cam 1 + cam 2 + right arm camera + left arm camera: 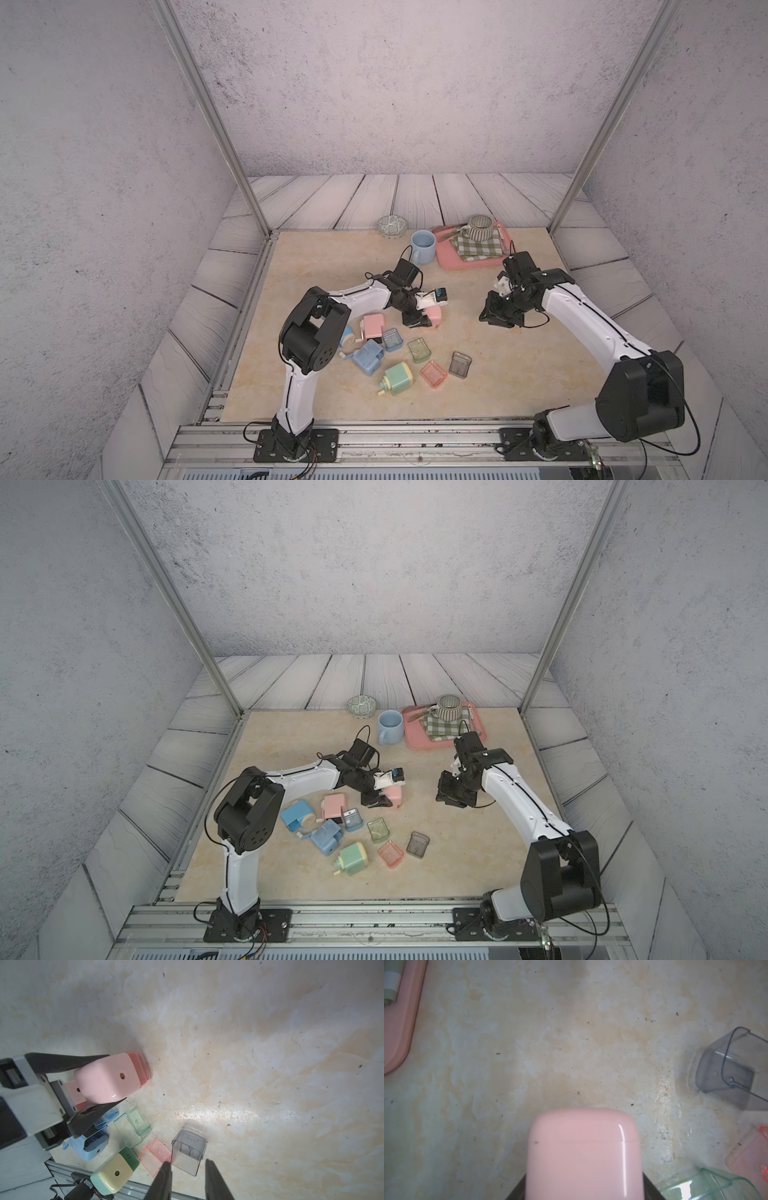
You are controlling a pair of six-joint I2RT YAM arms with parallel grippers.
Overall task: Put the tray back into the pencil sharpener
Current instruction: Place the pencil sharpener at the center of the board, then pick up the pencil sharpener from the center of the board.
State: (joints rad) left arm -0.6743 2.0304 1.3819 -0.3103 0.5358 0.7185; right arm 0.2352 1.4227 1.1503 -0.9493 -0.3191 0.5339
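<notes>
The reddish tray (144, 1068) sits in the end of the pink pencil sharpener (108, 1078); whether it is fully home I cannot tell. The left fingers (93, 1112) clamp that sharpener by its two sides, low over the bench (249, 1043). Its long axis runs out from those fingers, tray end leading, toward the right arm's side. The right fingers (163, 1180) stand partly apart with nothing between them, well clear of the tray, so any last push would likely fall to the right arm, along that axis.

There are five sharpeners in all. Besides the held one there are a second pink sharpener (372, 326), two blue sharpeners (297, 814), and a green-and-cream sharpener (353, 858). Four loose trays lie among them: a blue tray (352, 818), a green tray (378, 830), an orange-red tray (390, 853) and a grey tray (417, 844), the grey one nearest the right fingers.
</notes>
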